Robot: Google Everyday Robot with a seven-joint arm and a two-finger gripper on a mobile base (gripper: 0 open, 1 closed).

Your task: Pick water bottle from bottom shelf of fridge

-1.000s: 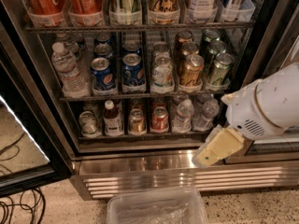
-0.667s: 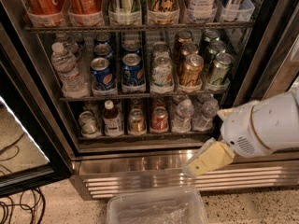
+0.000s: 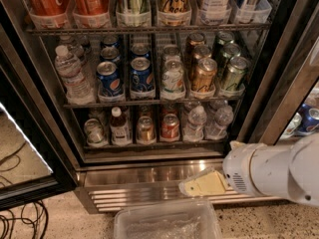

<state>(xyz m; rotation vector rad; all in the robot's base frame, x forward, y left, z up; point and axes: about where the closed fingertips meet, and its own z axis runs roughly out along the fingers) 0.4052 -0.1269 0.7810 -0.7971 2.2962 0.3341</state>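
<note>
Since the earlier frames, the arm (image 3: 279, 171) has swung lower and leftward, so the claw (image 3: 204, 183) now sits before the steel base grille (image 3: 134, 195) of the fridge (image 3: 279, 78), below the bottom shelf (image 3: 149, 145) and touching nothing. The claw is wide open. The water bottle (image 3: 196, 123) stands upright on the bottom shelf, right of centre, just beside a second clear bottle (image 3: 220, 122) on its right and a red can (image 3: 170, 127) on its left. Further left along the same rack stand a gold can (image 3: 145, 130), a dark-liquid bottle (image 3: 119, 126) and a silver can (image 3: 93, 133). A clear plastic bin (image 3: 167, 222) lies on the floor below the grille.
</note>
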